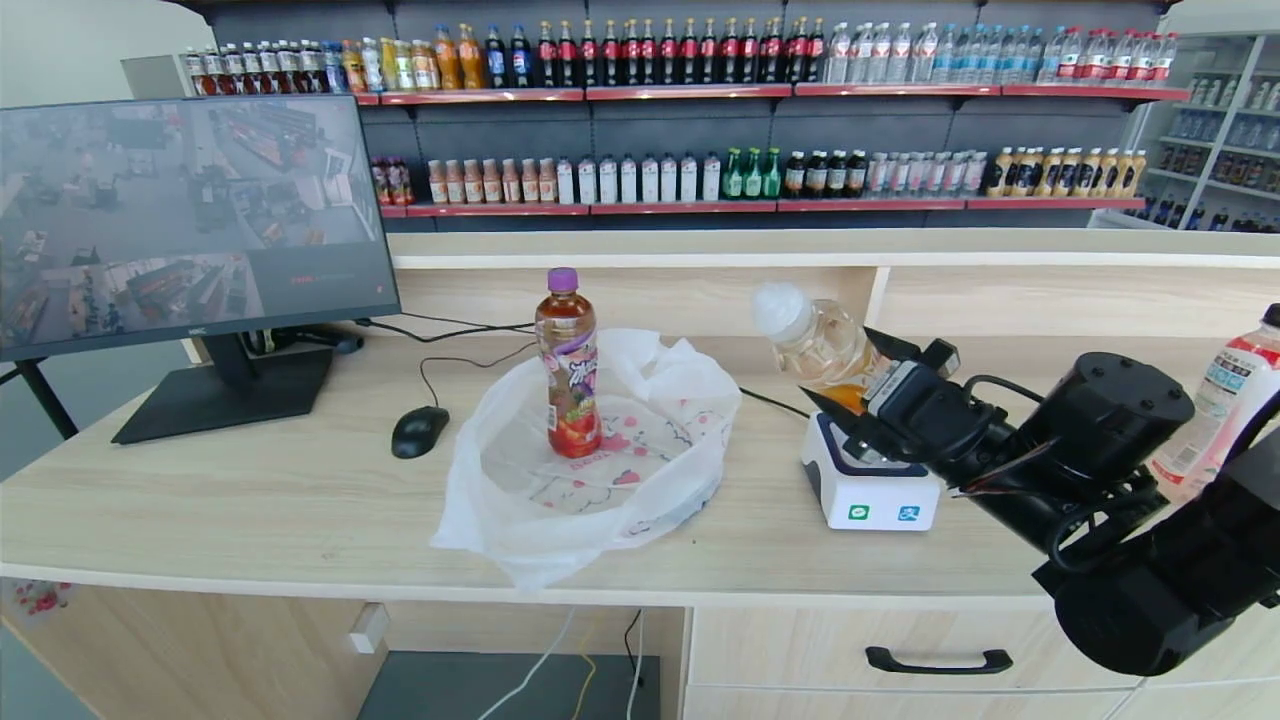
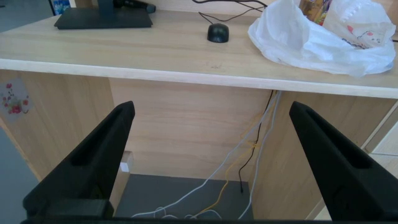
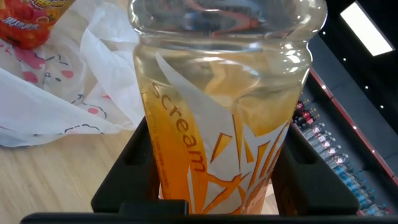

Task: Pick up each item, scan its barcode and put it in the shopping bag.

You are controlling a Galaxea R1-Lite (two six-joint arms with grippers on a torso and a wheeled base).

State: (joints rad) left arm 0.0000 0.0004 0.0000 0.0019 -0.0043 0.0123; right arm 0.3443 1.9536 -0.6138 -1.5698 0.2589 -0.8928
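Left gripper (image 2: 210, 109) below the tabletop (image 1: 250, 500) edge, fingers spread wide, shopping bag (image 1: 560, 500) mid-tabletop holding an upright purple-capped bottle (image 1: 568, 370), scanner (image 1: 868, 495) at its 3 o'clock, right gripper (image 1: 860, 378) fingers pinching a clear bottle (image 1: 815, 340) above the scanner, cap tilted toward 10 o'clock.

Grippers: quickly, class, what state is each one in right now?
Left gripper: open, holding nothing.
Right gripper: closed on the white-capped bottle.
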